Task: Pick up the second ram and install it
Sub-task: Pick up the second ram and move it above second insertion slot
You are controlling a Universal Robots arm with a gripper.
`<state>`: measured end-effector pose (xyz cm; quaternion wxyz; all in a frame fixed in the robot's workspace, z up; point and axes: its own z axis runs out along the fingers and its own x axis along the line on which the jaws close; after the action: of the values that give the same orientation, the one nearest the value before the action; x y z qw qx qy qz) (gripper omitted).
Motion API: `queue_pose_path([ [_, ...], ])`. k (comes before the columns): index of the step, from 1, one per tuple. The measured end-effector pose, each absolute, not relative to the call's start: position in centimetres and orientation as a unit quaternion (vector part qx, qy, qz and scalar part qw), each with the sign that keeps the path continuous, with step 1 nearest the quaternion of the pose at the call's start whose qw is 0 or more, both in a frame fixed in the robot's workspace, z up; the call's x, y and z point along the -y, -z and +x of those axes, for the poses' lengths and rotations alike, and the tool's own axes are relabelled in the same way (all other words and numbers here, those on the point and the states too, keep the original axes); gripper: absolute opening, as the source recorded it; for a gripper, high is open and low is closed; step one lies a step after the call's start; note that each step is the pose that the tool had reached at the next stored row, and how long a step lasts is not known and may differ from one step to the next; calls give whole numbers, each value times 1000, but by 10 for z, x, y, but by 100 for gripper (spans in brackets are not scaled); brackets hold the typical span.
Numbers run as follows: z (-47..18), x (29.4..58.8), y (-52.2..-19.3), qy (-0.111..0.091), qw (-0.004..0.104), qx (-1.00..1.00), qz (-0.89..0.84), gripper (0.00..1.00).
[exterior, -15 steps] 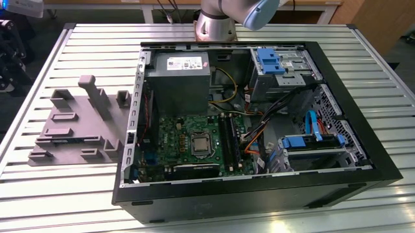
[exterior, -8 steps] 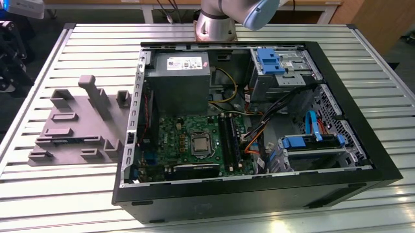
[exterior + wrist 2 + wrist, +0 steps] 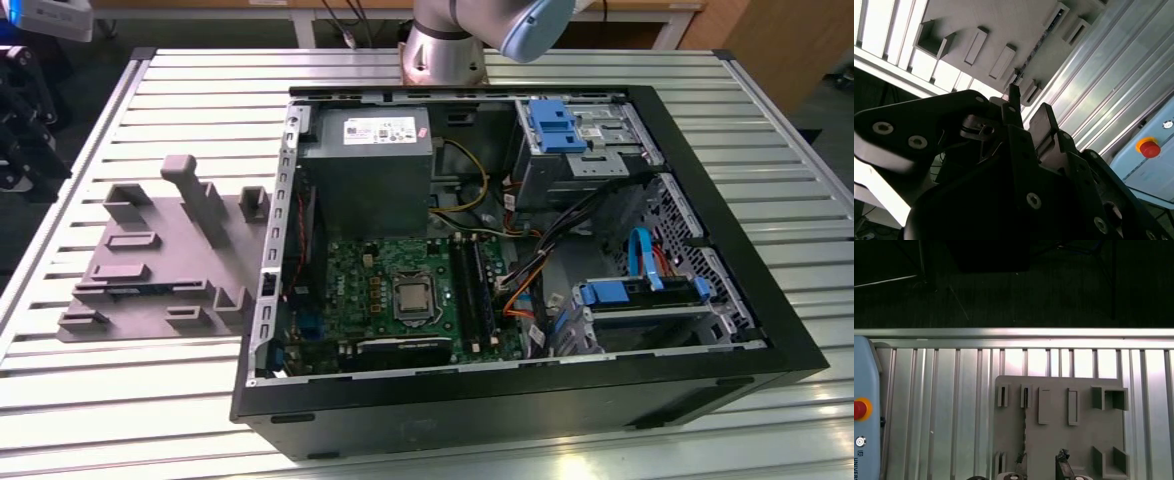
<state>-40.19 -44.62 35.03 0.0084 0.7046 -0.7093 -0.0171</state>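
The claw (image 3: 1041, 460) hangs over a grey holder tray (image 3: 1081, 440) on the slatted tabletop (image 3: 944, 405), its fingers apart with nothing between them. The second ram (image 3: 1025, 430) stands on edge in the tray's slots. Its long axis runs straight away from the claw, and it looks lined up with one fingertip rather than with the gap. In the exterior view the tray sits at nine o'clock from the open computer case (image 3: 534, 410).
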Motion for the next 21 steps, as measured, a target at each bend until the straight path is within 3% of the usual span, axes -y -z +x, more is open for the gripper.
queue_pose_path([
  [21, -401, 446, -346, 17, 8, 709, 705, 36],
])
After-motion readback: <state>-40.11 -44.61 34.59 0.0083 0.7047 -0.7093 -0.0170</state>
